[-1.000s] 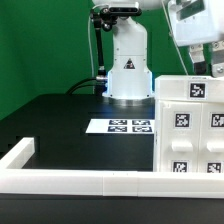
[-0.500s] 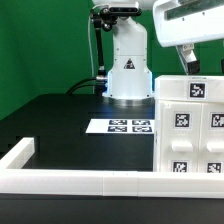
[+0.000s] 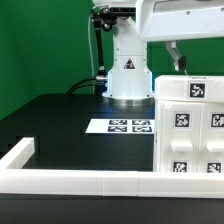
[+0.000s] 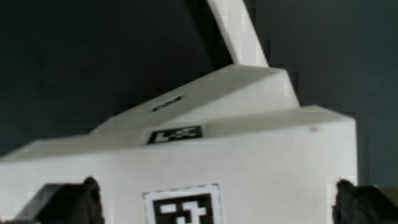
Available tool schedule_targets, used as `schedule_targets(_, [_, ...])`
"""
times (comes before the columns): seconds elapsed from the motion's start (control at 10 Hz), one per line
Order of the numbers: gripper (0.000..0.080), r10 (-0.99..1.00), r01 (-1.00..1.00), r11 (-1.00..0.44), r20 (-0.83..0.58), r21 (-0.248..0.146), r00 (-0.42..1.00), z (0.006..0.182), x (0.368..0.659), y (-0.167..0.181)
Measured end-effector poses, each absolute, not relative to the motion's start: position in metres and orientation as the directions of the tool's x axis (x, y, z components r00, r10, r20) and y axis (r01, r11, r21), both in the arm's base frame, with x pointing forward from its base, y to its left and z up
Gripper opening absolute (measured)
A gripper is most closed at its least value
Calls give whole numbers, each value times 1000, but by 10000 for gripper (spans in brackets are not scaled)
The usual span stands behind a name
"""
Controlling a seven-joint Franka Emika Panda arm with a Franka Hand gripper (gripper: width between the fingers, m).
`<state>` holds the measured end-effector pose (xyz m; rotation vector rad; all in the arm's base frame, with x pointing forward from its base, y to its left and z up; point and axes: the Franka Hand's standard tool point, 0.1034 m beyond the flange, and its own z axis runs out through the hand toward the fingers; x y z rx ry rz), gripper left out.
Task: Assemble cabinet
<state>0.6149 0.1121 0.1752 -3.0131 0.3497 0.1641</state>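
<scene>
The cabinet (image 3: 190, 125) is a large white block with several black-and-white tags, standing at the exterior view's right. My gripper (image 3: 194, 60) hovers just above its top edge, and one dark finger (image 3: 179, 57) shows there. In the wrist view the cabinet (image 4: 231, 120) fills the picture below my gripper (image 4: 217, 203), with one of its tags between the fingers. The dark fingers (image 4: 68, 202) stand wide apart above the block, without touching it that I can see. The gripper is open and holds nothing.
The marker board (image 3: 118, 126) lies flat on the black table to the cabinet's left in the exterior view. A long low white border rail (image 3: 80, 182) runs along the front and left edge. The arm's white base (image 3: 128, 72) stands at the back.
The gripper has moved up slightly above the cabinet's top. The cabinet has not moved.
</scene>
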Motion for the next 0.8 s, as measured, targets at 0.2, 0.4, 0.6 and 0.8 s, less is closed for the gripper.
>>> schedule_targets(0.2, [649,-81,-92,-990,-105,-106,991,175,615,111])
schedule_targets(0.4, [649,80,70,-991,-87,-115,993,175,615,110])
schedule_targets(0.6, [649,395,391,-917,-35,-82,918,176,620,111])
schedule_targets(0.8, [649,558,557,-828,4,-70,830,178,625,111])
